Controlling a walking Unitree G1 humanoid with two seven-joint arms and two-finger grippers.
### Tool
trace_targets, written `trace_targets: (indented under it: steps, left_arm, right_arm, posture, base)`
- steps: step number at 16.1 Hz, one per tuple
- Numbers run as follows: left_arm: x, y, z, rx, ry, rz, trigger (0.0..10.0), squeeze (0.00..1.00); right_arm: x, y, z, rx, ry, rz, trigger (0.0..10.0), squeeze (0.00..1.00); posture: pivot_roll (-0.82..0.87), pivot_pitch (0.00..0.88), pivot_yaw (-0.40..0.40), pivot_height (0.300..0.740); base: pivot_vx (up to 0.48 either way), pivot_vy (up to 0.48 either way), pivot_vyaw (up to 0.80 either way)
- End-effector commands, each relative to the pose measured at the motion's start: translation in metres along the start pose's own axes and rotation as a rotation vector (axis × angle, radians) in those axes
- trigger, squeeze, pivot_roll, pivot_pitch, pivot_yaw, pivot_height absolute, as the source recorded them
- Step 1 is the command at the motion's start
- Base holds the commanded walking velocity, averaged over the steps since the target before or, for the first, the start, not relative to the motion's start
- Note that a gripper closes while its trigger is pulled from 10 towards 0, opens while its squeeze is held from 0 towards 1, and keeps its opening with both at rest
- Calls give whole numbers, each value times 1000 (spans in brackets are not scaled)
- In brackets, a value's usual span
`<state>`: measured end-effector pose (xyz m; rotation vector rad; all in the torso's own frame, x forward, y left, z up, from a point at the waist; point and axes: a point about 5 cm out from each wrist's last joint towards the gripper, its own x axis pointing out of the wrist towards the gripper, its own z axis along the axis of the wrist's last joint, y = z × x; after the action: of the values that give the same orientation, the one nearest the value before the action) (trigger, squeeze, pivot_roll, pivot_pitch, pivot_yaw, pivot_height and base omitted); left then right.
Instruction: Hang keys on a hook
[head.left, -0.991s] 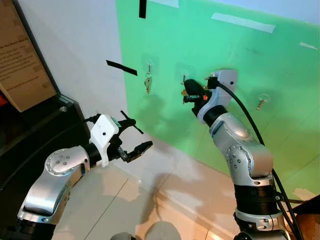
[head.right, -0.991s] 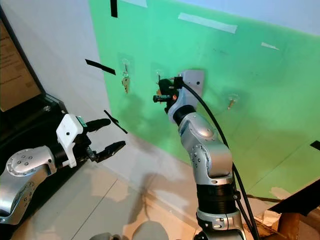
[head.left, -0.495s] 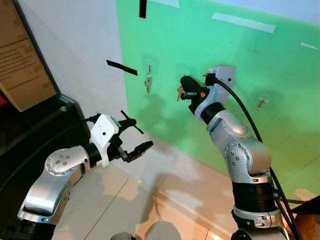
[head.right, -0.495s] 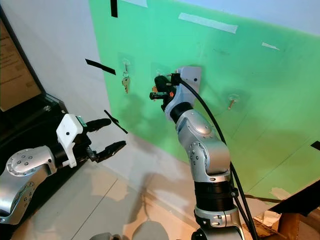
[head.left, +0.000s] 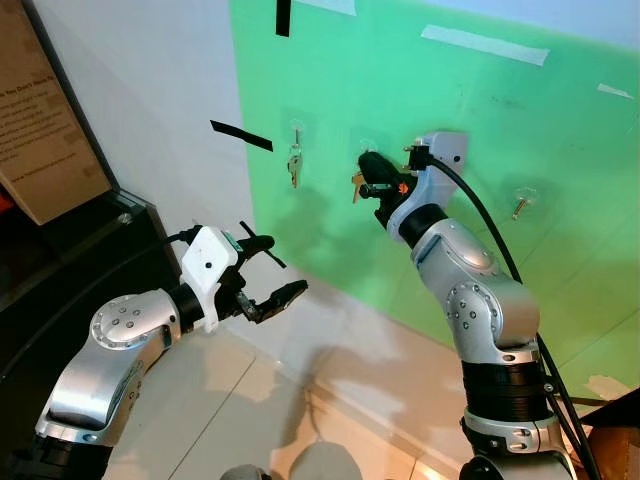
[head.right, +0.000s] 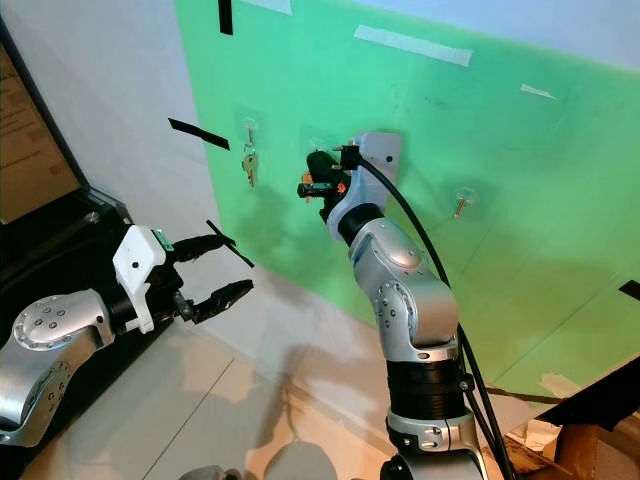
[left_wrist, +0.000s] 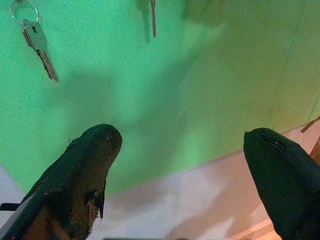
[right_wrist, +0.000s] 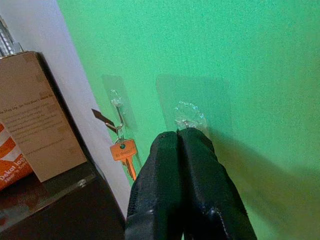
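My right gripper (head.left: 368, 166) is raised against the green wall, just under the clear middle hook (head.left: 367, 148). Its fingers are shut, and a small brass key (head.left: 356, 184) dangles beside them. In the right wrist view the shut fingertips (right_wrist: 181, 136) sit directly below that hook (right_wrist: 189, 117), hiding the key. The hook to the left carries a key (head.left: 295, 166), and the far right hook is empty. My left gripper (head.left: 272, 268) is held low and away from the wall, open and empty.
A cardboard box (head.left: 45, 110) stands on a black cabinet (head.left: 70, 250) at the left. Black tape strips (head.left: 241, 136) mark the white wall. The right arm's black cable (head.left: 490, 235) loops down beside it. A pale tiled floor (head.left: 250, 400) lies below.
My right gripper has shifted slightly left along the wall with the key, ending closer under the middle hook. The left arm has not moved.
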<state>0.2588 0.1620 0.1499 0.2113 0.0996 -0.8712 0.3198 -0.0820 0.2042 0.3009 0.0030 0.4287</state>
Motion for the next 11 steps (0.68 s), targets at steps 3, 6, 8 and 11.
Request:
trace_targets:
  steps: [3, 6, 8, 11]
  left_arm:
    - [3, 1, 4, 13, -2, -14, 10000, 0]
    - [3, 1, 4, 18, -4, -17, 10000, 0]
    - [4, 1, 4, 20, -5, -20, 10000, 0]
    - [3, 0, 4, 20, -5, -20, 10000, 0]
  right_arm:
    - [4, 2, -1, -7, 17, -4, 10000, 0]
    - [6, 5, 1, -6, 4, 7, 10000, 0]
    - [7, 9, 0, -14, 10, 30, 10000, 0]
    - [7, 11, 1, -13, 8, 47, 10000, 0]
  posture:
    - [54, 0, -25, 740]
    - [55, 0, -27, 740]
    - [60, 0, -33, 740]
    - [62, 0, -37, 740]
  base:
    - [0, 0, 0]
    - [0, 0, 0]
    - [0, 0, 0]
    - [0, 0, 0]
